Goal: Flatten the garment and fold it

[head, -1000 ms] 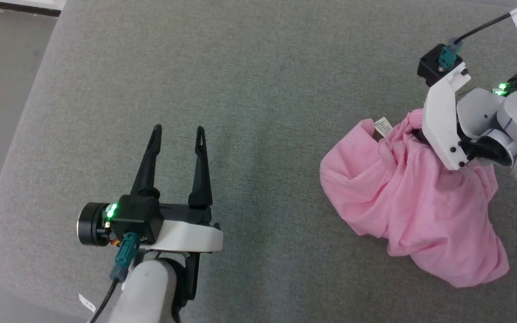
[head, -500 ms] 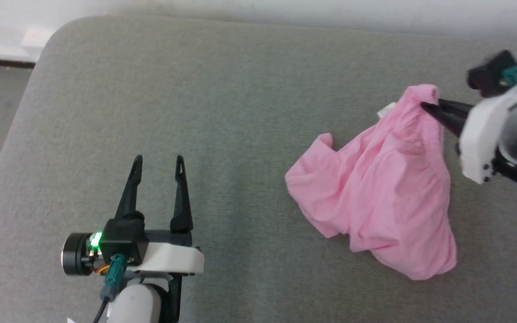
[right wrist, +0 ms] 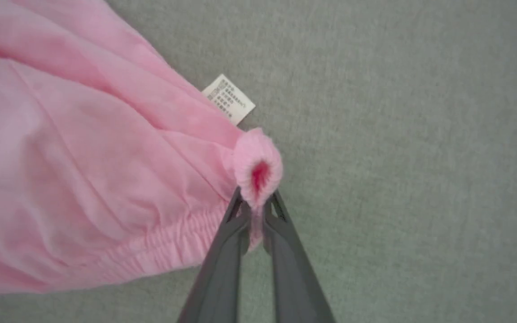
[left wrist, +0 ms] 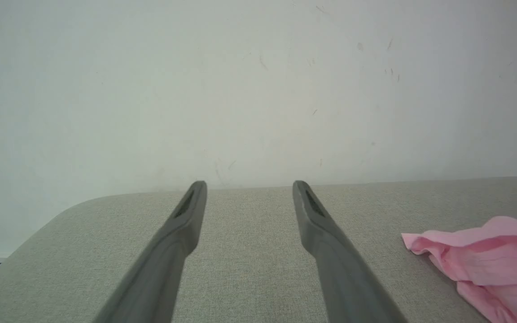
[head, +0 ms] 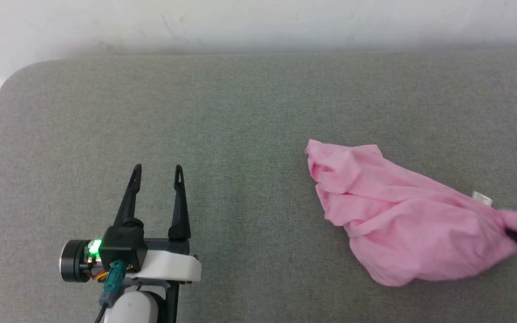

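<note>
The pink shorts (head: 402, 215) lie rumpled on the grey cushioned surface at the right, stretched toward the right edge, and show as a pink fold (left wrist: 496, 255) in the left wrist view. My right gripper (right wrist: 256, 204) is shut on a bunched loop of the gathered waistband (right wrist: 258, 166); its dark tips (head: 516, 235) meet the fabric at the far right of the head view. The small white tag (right wrist: 229, 98) sticks out beside that pinch. Far to the left of the shorts, my left gripper (head: 157, 169) hovers over bare cushion, open with nothing between its fingers (left wrist: 182, 224).
The grey surface (head: 240, 116) ends at a rounded corner on the far left (head: 2, 89). A pale wall (left wrist: 258, 89) rises directly behind its back edge. Bare cushion spreads between my left gripper and the shorts.
The head camera has tilted up, bringing the wall into view. My right gripper has pulled the waistband toward the right and nearer me, stretching the shorts out lower and longer. The left gripper stays open.
</note>
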Robot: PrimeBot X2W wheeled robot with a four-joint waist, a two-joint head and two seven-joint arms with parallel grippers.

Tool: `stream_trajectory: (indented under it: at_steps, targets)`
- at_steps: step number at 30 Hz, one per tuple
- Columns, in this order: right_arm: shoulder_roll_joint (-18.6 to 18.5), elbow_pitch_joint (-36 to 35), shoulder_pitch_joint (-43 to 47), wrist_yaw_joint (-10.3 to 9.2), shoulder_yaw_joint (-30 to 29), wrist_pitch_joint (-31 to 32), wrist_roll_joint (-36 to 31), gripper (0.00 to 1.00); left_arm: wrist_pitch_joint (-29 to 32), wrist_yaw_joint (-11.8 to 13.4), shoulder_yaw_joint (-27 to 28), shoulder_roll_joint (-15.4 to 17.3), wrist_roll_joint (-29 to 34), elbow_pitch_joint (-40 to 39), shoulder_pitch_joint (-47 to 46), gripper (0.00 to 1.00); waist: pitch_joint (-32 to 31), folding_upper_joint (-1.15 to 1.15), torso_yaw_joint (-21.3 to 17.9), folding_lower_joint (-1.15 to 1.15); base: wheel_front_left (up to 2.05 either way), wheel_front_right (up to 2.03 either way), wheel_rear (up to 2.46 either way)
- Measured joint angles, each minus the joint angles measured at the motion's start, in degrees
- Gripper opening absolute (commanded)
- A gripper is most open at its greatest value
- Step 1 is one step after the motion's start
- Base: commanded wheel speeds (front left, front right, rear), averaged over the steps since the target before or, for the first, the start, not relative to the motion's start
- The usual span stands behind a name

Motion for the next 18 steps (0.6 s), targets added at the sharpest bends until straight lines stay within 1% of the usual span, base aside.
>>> stream_trajectory:
  at_steps: [3,5,7,8,9,13,16,18]
  targets:
    - [0.66,2.68,3.92,0.0,0.01,0.51,0.14,0.0,0.0,-0.25,0.04,0.01,0.16,0.34,0.0,1.0,-0.18,0.0,-0.01,0.0,0.0,0.0,0.0]
    - [1.72,3.88,4.76,-0.02,-0.64,-0.35,0.23,0.0,0.0,-0.31,0.26,0.02,0.16,0.75,0.0,1.0,-0.44,0.0,0.0,0.0,0.0,0.0,0.0]
    - [2.98,5.27,5.22,-0.07,-1.78,-2.7,-0.08,0.0,-0.01,-0.34,0.63,0.18,0.22,1.12,0.0,1.0,-0.79,0.0,-0.09,0.0,0.0,0.0,0.0]
    - [3.68,5.94,5.41,-0.07,-2.46,-4.07,-0.48,0.39,0.0,-0.64,0.78,0.27,0.27,1.2,-0.01,1.0,-1.0,0.0,-0.18,0.0,0.0,0.0,0.0]
    - [4.31,6.54,5.43,-0.07,-3.09,-5.88,-1.47,1.0,0.0,-0.77,0.87,0.38,0.3,1.27,-0.03,1.0,-1.24,0.0,-0.31,0.01,0.0,0.0,0.0]
    - [5.55,8.1,4.37,-0.07,-7.98,-14.58,-6.93,1.0,0.0,-2.23,1.85,1.54,0.26,1.55,-1.15,1.0,-2.35,0.0,-0.86,0.0,0.0,0.0,0.0]
    - [6.45,7.95,2.72,-0.07,-14.18,-16.95,-11.48,1.0,0.0,-4.41,2.19,3.49,0.18,2.3,-4.04,1.0,-3.03,0.0,-1.51,0.01,0.0,0.0,0.0]
    - [7.65,5.93,2.26,-0.07,-20.67,-17.27,-16.02,1.0,0.0,-6.3,2.15,5.08,0.18,3.66,-6.48,1.0,-3.34,0.0,-2.04,0.01,0.0,0.0,0.0]
